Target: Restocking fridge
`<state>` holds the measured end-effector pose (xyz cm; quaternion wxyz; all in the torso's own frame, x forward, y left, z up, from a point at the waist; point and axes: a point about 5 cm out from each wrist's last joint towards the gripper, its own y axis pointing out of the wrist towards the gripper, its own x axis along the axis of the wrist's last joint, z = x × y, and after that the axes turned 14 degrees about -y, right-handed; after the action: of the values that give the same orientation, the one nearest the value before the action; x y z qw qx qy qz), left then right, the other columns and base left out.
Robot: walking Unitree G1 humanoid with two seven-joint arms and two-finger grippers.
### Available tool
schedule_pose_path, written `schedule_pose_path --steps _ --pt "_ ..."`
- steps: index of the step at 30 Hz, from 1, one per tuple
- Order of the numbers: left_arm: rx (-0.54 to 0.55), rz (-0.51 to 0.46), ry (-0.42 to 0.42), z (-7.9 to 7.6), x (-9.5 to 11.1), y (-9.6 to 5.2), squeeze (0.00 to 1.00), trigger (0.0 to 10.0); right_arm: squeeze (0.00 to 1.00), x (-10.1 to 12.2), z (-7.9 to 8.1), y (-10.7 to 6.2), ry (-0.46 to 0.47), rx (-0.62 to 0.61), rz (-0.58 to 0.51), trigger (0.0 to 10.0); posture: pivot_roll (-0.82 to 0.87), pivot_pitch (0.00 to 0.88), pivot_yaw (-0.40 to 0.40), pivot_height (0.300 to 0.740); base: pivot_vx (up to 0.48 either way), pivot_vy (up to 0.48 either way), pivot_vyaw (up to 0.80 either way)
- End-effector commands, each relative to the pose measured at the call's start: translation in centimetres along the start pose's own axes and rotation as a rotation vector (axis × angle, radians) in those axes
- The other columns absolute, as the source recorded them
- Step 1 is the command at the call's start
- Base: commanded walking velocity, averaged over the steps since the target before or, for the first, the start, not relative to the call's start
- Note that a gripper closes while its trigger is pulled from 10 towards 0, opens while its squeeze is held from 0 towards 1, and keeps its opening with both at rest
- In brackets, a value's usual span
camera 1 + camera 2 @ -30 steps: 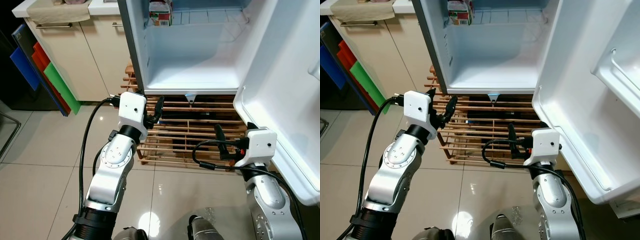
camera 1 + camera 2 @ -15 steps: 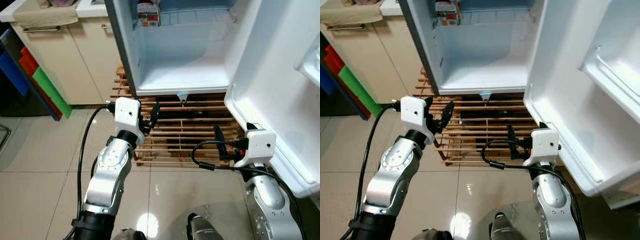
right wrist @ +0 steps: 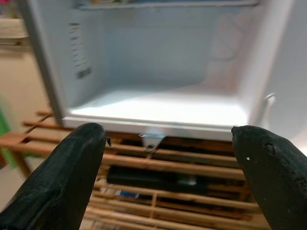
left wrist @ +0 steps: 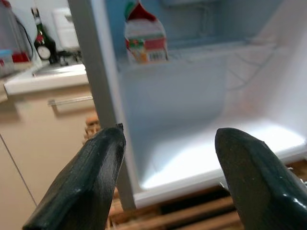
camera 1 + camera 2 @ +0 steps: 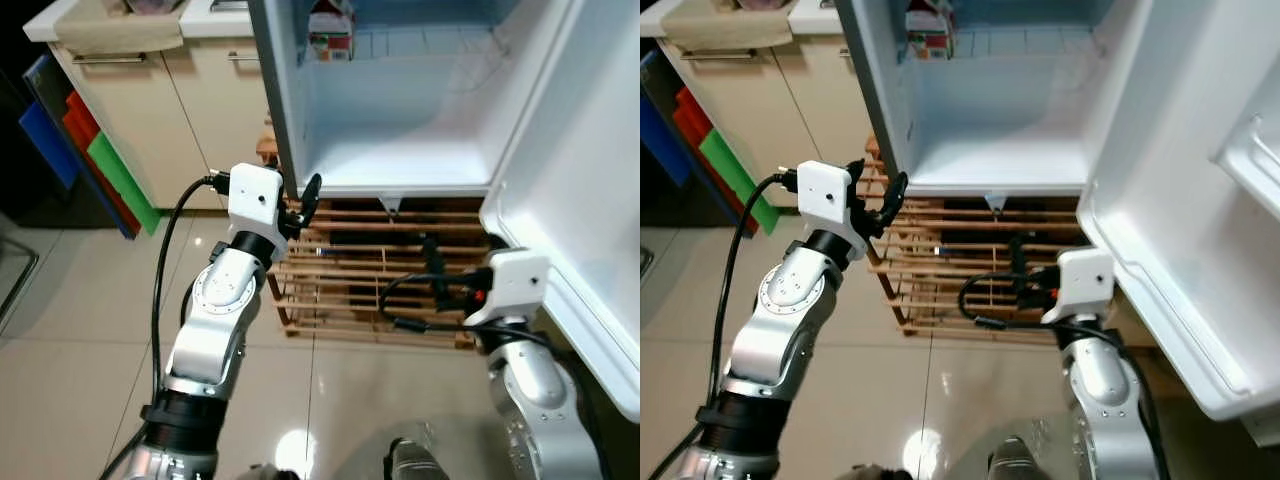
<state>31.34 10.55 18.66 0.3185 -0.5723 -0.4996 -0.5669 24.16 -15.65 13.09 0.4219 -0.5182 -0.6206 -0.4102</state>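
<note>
- Fridge: stood open on a wooden slatted rack; its door is swung wide on the robot's right. The lower compartment is seen bare and white.
- Carton: one red-and-white gabled carton is found on the wire shelf above the lower compartment, at the shelf's left end, upright. It is also seen between the fingers in the left wrist view, well beyond them.
- Left gripper: raised beside the fridge's left wall near its lower front corner. The jaws are spread apart with nothing between them, as shown in the left wrist view.
- Right gripper: held low in front of the rack, below the fridge's lower edge. The jaws are parted wide and nothing is held; the bare compartment floor is framed between them.
- Surroundings: cream cabinets with a countertop, and red, green and blue boards leaned against them, are noted on the robot's left; tiled floor lies below.
- Progress: one item is judged stocked. With both grippers free of goods and no further stock to be seen near them, the remaining restocking is judged to call for another item to be fetched; how many remain cannot be told.
</note>
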Motion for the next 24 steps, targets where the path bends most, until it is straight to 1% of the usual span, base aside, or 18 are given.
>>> schedule_pose_path --steps 1,4,5,6,8,11,13,16,17,19,20,23,24 --pt "-0.035 0.0 0.005 -0.6 0.2 0.6 0.0 10.0 0.0 0.1 -0.2 0.1 0.003 -0.006 -0.008 10.0 -0.28 0.111 0.097 0.74 0.431 0.0 0.0" --pt "-0.073 0.006 0.021 -0.9 0.6 1.3 0.0 10.0 0.0 0.0 -0.2 0.0 0.005 -0.005 -0.008 10.0 -0.28 0.11 0.098 0.74 0.47 0.0 0.0" --pt "-0.073 0.006 0.021 -0.9 0.6 1.3 0.0 10.0 0.0 0.0 -0.2 0.0 0.005 -0.005 -0.008 10.0 -0.28 0.11 0.098 0.74 0.48 0.0 0.0" --pt "-0.089 -0.001 0.02 -1.2 0.8 1.7 0.0 10.0 0.0 0.0 -0.1 0.0 0.007 -0.005 -0.01 10.0 -0.28 0.111 0.099 0.74 0.48 0.0 0.0" --pt "-0.107 -0.004 0.016 -1.4 0.9 2.0 0.0 10.0 0.0 -0.1 -0.1 0.0 -0.007 -0.002 0.003 10.0 -0.28 0.11 0.1 0.74 0.48 0.0 0.0" --pt "-0.128 0.001 0.015 -1.7 0.8 2.1 0.0 10.0 0.0 -0.1 -0.1 0.0 -0.004 -0.003 0.005 10.0 -0.29 0.111 0.101 0.74 0.48 0.0 -0.72" --pt "-0.155 -0.01 -0.006 -2.1 1.0 2.2 0.0 10.0 0.0 0.0 -0.2 -0.1 0.007 -0.013 -0.008 10.0 -0.29 0.113 0.102 0.74 0.48 0.0 -0.65" --pt "-0.187 -0.048 -0.036 -2.8 1.6 2.1 0.0 10.0 0.0 0.0 -0.2 -0.1 0.004 -0.014 -0.009 10.0 -0.29 0.118 0.102 0.74 0.0 0.0 0.0" --pt "-0.187 -0.048 -0.036 -2.8 1.6 2.1 0.0 10.0 0.0 0.0 -0.2 -0.1 0.004 -0.014 -0.009 10.0 -0.29 0.118 0.102 0.74 0.0 0.0 0.0" --pt "-0.207 -0.066 -0.074 -3.0 2.0 1.8 0.0 10.0 0.0 0.1 -0.2 -0.1 0.006 -0.013 -0.013 10.0 -0.29 0.122 0.102 0.74 0.0 0.0 0.0" --pt "-0.207 -0.066 -0.074 -3.0 2.0 1.8 0.0 10.0 0.0 0.1 -0.2 -0.1 0.006 -0.013 -0.013 10.0 -0.29 0.122 0.102 0.74 0.0 0.0 0.0" --pt "-0.252 -0.089 -0.111 -3.4 2.7 1.1 0.0 10.0 0.0 0.6 -0.2 0.0 0.011 -0.01 -0.028 10.0 -0.28 0.129 0.099 0.74 0.0 0.0 0.0" --pt "-0.282 -0.092 -0.133 -3.7 3.0 0.6 0.0 10.0 0.0 1.1 -0.3 0.3 0.024 -0.007 -0.045 10.0 -0.26 0.131 0.097 0.74 0.0 0.0 0.0"
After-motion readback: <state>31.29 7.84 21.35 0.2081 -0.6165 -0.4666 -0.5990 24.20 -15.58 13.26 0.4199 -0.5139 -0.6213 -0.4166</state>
